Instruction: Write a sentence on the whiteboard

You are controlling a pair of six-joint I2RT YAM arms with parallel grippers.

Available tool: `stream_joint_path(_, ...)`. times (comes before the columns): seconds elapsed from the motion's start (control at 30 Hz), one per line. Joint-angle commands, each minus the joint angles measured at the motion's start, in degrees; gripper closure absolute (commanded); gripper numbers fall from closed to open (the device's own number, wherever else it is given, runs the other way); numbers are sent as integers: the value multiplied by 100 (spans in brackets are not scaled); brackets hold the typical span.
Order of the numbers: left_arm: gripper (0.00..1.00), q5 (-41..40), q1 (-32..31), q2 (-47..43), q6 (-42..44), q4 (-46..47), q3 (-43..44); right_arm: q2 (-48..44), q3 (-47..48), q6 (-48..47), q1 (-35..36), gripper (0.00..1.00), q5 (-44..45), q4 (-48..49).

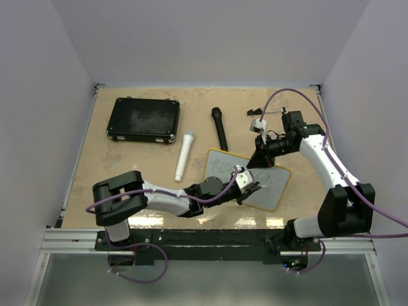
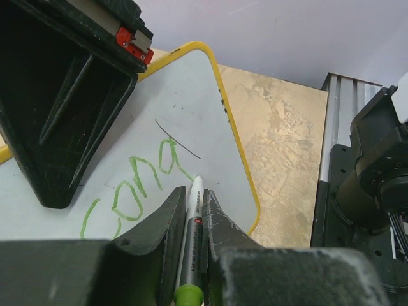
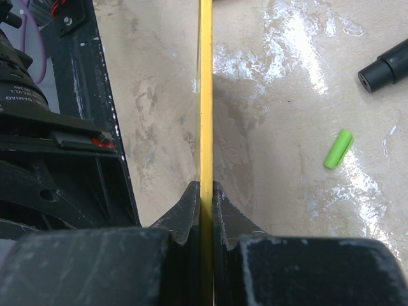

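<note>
The whiteboard (image 1: 220, 167) is held up, tilted, above the table's front middle; it is white with a yellow rim (image 3: 205, 95). My left gripper (image 1: 252, 187) hovers over its right half, shut on a grey marker (image 2: 191, 229) with a green end. The marker's tip (image 2: 196, 180) touches the whiteboard (image 2: 191, 95). The sentence (image 2: 137, 185) shows as green handwritten letters left of the tip. My right gripper (image 1: 260, 159) is at the board's far edge, and in the right wrist view its jaws (image 3: 205, 188) are shut on the yellow rim.
A black case (image 1: 143, 119) sits at the back left. A white stick-shaped object (image 1: 184, 155) and a black one (image 1: 220, 127) lie between the case and the board. A green cap (image 3: 338, 148) lies on the table beyond the board.
</note>
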Motion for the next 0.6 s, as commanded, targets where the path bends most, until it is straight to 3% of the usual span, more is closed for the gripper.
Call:
stream_joint_path(0.0, 100, -91, 75, 63, 23, 41, 319, -255, -42, -262, -11, 100, -231, 140)
stream_joint_path(0.57, 100, 357, 75, -798, 41, 313, -50, -255, -42, -262, -11, 100, -240, 149)
